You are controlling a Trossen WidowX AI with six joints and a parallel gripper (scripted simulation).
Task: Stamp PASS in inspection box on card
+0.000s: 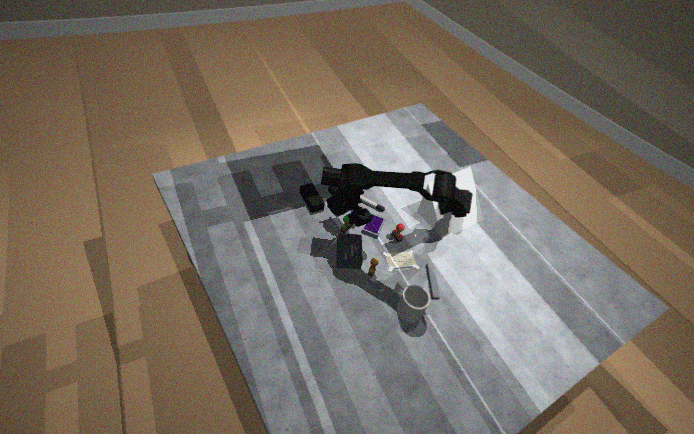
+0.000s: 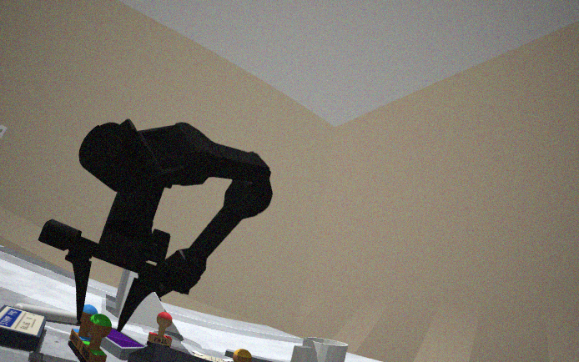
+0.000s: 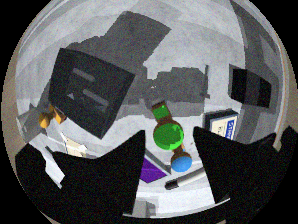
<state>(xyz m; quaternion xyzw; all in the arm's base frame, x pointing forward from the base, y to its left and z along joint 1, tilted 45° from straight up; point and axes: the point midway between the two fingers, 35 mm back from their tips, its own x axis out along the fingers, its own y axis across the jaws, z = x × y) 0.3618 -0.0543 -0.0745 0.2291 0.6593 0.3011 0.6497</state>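
A wooden stamp with a green knob (image 1: 345, 219) (image 2: 99, 320) (image 3: 168, 136) stands on the bench next to a blue-knobbed stamp (image 2: 89, 309) (image 3: 181, 160). My gripper (image 1: 355, 215) (image 2: 98, 324) (image 3: 169, 132) is open, with one finger on each side of the green knob at knob height; the fingers do not grip it. The purple ink pad (image 1: 374, 224) (image 2: 121, 339) (image 3: 152, 167) lies just beside them. The card (image 1: 402, 260) (image 3: 67, 143) lies farther towards the front. I cannot read the green stamp's label.
A red-knobbed stamp (image 1: 398, 231) (image 2: 163, 317) stands by the pad and an orange-knobbed one (image 1: 373, 265) (image 2: 241, 354) (image 3: 48, 119) by the card. Also near are a dark tray (image 1: 349, 251) (image 3: 93, 92), a blue-labelled box (image 2: 15, 321) (image 3: 222, 124), a white marker (image 1: 371, 203), a mug (image 1: 415, 301) (image 2: 323, 348) and a black box (image 1: 312, 196).
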